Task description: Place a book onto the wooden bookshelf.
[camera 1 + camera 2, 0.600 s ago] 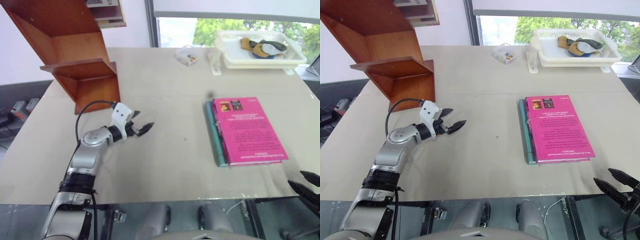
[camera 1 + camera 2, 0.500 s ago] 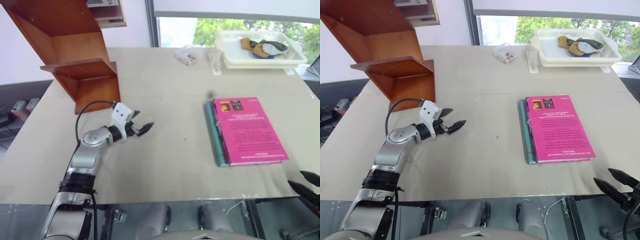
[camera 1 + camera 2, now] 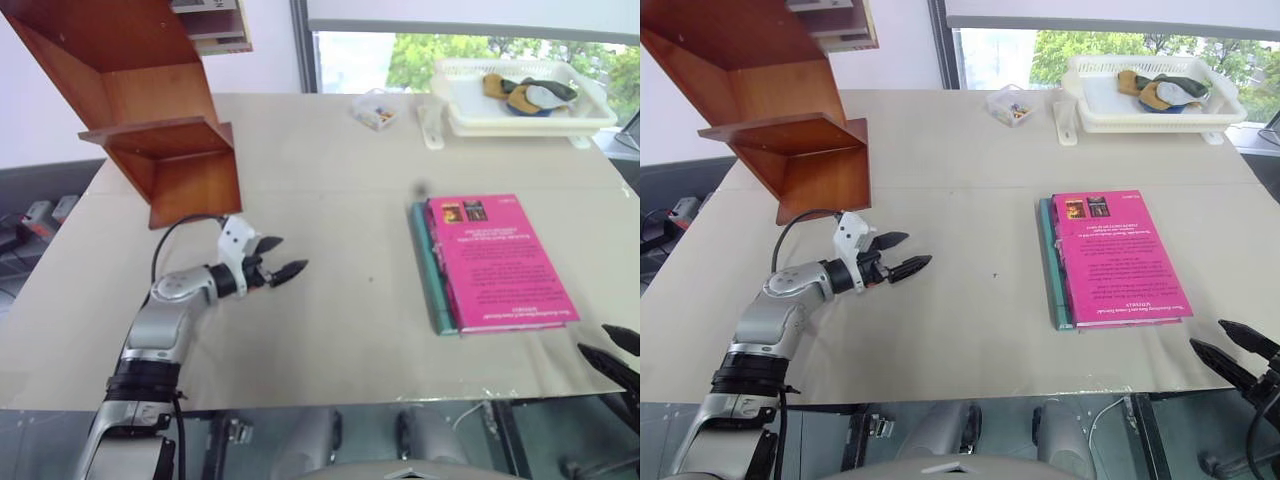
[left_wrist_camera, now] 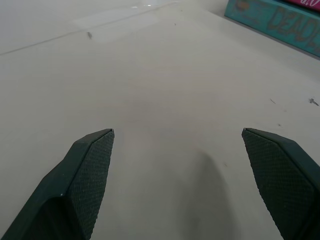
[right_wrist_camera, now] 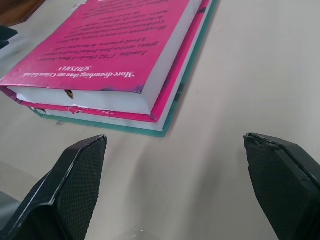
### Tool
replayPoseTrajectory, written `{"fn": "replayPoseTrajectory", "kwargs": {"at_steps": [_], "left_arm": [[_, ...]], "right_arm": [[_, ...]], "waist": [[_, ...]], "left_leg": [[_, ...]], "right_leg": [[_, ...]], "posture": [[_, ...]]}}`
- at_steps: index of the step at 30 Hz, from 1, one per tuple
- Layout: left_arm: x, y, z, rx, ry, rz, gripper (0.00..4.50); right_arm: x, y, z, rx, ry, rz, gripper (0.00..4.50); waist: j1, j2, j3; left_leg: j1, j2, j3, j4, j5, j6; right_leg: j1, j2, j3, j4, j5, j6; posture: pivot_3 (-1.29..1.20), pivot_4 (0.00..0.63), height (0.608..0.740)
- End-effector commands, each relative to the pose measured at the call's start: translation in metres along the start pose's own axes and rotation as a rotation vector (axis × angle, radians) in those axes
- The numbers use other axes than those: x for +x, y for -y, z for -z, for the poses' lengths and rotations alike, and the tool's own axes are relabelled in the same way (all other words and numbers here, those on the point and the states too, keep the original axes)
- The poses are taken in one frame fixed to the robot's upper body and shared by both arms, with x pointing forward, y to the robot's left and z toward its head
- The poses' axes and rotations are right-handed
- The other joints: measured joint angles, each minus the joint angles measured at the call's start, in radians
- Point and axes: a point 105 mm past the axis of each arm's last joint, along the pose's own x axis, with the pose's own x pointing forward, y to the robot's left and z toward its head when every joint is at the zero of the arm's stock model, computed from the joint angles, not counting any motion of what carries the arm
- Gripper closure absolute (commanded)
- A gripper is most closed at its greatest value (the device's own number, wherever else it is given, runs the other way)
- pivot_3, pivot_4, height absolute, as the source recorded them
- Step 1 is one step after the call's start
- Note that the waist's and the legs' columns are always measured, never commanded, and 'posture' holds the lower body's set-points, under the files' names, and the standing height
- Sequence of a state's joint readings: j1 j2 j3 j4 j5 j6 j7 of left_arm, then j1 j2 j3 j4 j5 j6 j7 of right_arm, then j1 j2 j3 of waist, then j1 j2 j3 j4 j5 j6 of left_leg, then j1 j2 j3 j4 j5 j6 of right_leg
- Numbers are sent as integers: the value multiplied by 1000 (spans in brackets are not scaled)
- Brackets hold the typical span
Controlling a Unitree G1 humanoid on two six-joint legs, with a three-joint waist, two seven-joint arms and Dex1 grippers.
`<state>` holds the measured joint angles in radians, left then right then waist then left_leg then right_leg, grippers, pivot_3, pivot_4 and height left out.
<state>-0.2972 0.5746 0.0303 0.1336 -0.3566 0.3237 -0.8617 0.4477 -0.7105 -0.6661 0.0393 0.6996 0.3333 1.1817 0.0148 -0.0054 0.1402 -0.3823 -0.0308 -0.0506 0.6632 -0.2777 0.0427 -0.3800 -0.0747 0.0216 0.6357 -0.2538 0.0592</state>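
The magenta-pink book (image 3: pixel 497 262) lies flat on the right half of the table, stacked on a teal-green book (image 3: pixel 428 270). The wooden bookshelf (image 3: pixel 140 110) stands at the far left, reddish-brown with slanted sides. My left gripper (image 3: pixel 290 253) hovers low over bare table in front of the shelf, open and empty, pointing toward the books. My right gripper (image 3: pixel 1210 335) is at the table's near right edge, open and empty, just short of the book's near end (image 5: pixel 115 45). The left wrist view has the teal book's spine (image 4: pixel 280 22) far ahead of that gripper (image 4: pixel 178 131).
A white plastic tray (image 3: pixel 520 125) holding several small items stands at the back right, with a white bracket (image 3: pixel 430 128) and a small clear box (image 3: pixel 374 112) beside it. Bare table lies between the shelf and the books.
My left gripper has sunk and drawn slightly back toward me, still open. My right gripper has crept a little toward the book's near end. The books have not moved.
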Motion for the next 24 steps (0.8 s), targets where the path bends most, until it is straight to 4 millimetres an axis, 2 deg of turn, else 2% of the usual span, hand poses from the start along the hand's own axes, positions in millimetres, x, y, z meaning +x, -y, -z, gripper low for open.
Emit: {"fn": "replayPoseTrajectory", "kwargs": {"at_steps": [1,17,21,24], "left_arm": [[-5,1,-11,20,32,4,186],[-7,6,-14,17,48,25,186],[-7,8,-22,9,89,53,186],[-7,9,-26,32,102,69,186]], "right_arm": [[-4,2,-11,-48,12,3,0],[-6,6,-12,-67,-2,31,0],[-6,13,-9,-80,-26,81,0],[-5,23,-16,-120,0,136,0]], "waist": [[0,0,0],[0,0,0],[0,0,0],[0,0,0]], "left_leg": [[0,0,0,-1,0,0],[0,0,0,-10,0,0],[-1,0,0,-11,0,0],[-1,0,0,-11,0,0]], "right_leg": [[0,0,0,0,0,0],[-1,0,-1,-9,2,3],[-3,0,0,-9,2,3],[-3,0,0,-9,2,3]], "posture": [[0,150,740],[0,150,740],[0,150,740],[0,150,740]]}}
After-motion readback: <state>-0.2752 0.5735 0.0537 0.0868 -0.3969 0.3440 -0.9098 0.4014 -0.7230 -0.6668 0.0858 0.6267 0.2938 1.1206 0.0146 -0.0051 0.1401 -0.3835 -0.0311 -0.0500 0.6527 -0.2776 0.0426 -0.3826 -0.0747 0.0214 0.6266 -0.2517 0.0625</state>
